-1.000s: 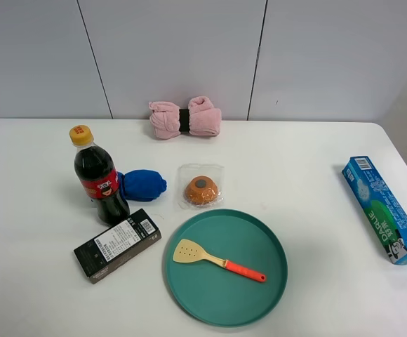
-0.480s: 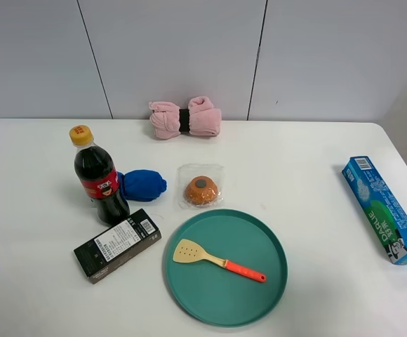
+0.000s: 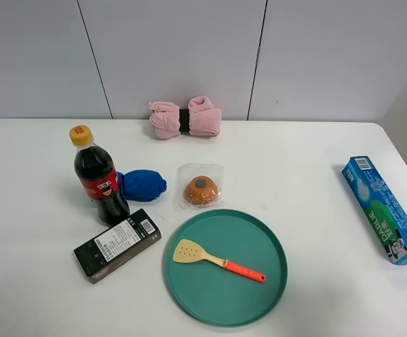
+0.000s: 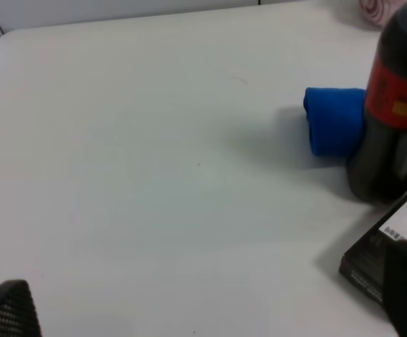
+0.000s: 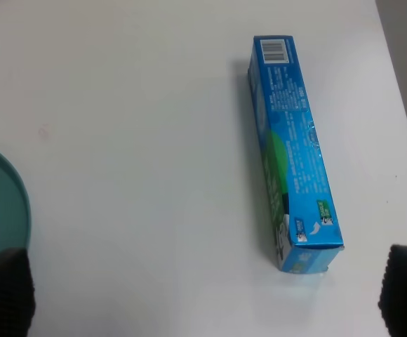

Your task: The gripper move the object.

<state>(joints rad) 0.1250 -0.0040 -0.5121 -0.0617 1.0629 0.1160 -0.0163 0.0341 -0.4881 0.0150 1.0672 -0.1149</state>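
Toy spatula [image 3: 217, 259] — tan slotted blade, orange-red handle — lies flat inside the teal plate [image 3: 259, 239], blade toward the plate's left side, handle pointing right and toward the near edge. Nothing touches it.

Left gripper [image 4: 203, 309]: only the two black fingertips [image 4: 7, 309] show at the edges of the left wrist view, set wide apart, nothing between them, over bare white table [image 3: 309, 161].

Right gripper [image 5: 203, 295]: fingertips [image 5: 3, 291] likewise spread wide and empty, with the blue box [image 5: 291, 151] lying on the table beyond them.

Other items: cola bottle [image 3: 99, 175] upright, blue cloth [image 3: 142, 185] just beside it; black box [image 3: 117, 245] left of the plate; wrapped round orange-brown item [image 3: 201, 189] just behind the plate; pink rolled towel [image 3: 186, 118] by the wall.
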